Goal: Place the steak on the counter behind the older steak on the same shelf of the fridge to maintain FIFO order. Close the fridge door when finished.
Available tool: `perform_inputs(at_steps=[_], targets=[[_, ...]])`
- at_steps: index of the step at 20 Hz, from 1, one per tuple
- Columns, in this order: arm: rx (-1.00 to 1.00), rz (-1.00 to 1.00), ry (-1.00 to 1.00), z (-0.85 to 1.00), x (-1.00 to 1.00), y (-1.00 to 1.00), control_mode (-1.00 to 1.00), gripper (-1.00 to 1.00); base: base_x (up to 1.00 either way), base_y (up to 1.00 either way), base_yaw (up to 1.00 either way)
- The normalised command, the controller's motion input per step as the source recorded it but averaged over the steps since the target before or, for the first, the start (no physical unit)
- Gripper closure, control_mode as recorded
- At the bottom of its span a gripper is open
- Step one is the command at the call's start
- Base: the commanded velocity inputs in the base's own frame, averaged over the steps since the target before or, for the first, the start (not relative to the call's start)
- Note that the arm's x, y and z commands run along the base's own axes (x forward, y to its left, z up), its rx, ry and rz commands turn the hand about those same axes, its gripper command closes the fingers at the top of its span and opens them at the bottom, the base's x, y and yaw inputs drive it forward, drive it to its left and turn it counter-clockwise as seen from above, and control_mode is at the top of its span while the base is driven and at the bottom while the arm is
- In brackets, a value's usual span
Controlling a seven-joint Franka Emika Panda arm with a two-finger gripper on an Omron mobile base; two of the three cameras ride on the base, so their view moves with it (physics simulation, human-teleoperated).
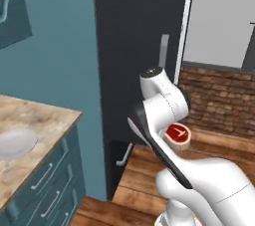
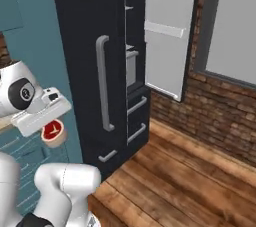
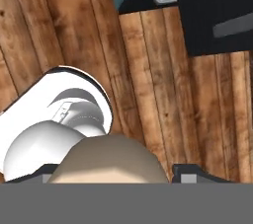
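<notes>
The steak [image 1: 178, 135], red-topped with a pale bone mark and a tan rim, hangs in the air beside the robot's upper arm, over the wooden floor. My gripper [image 2: 52, 128] is shut on the steak [image 2: 53, 132], and in the hand view its tan rim [image 3: 108, 161] fills the gap between the fingertips. The dark fridge [image 2: 85, 46] stands ahead with its left door closed and its right door [image 2: 170, 31] swung open. A grey drawer front [image 2: 131, 67] shows in the opening. The older steak is hidden. The marbled counter [image 1: 35, 120] lies to the left.
A white plate [image 1: 15, 143] sits on the counter above teal drawers [image 1: 47, 190]. A brick wall [image 2: 210, 116] and a window [image 1: 219, 16] are to the right of the fridge. Wooden floor [image 2: 170, 181] stretches in front of the fridge.
</notes>
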Motion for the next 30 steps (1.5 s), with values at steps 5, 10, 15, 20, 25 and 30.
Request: perform_inputs(at_steps=[5, 10, 15, 20, 25, 30], targets=[[0.00, 0.00, 0.00, 0.00, 0.00, 0.00, 1.00, 1.00, -0.12, -1.00, -0.41], [0.00, 0.00, 0.00, 0.00, 0.00, 0.00, 1.00, 1.00, 0.25, -0.99, -0.15], [0.00, 0.00, 0.00, 0.00, 0.00, 0.00, 1.00, 1.00, 0.69, -0.77, 0.06], [0.00, 0.00, 0.00, 0.00, 0.00, 0.00, 1.00, 1.00, 0.96, -0.52, 0.34], [0.00, 0.00, 0.00, 0.00, 0.00, 0.00, 1.00, 1.00, 0.89, -0.21, 0.56], [0.00, 0.00, 0.00, 0.00, 0.00, 0.00, 1.00, 1.00, 0.59, -0.37, 0.61]])
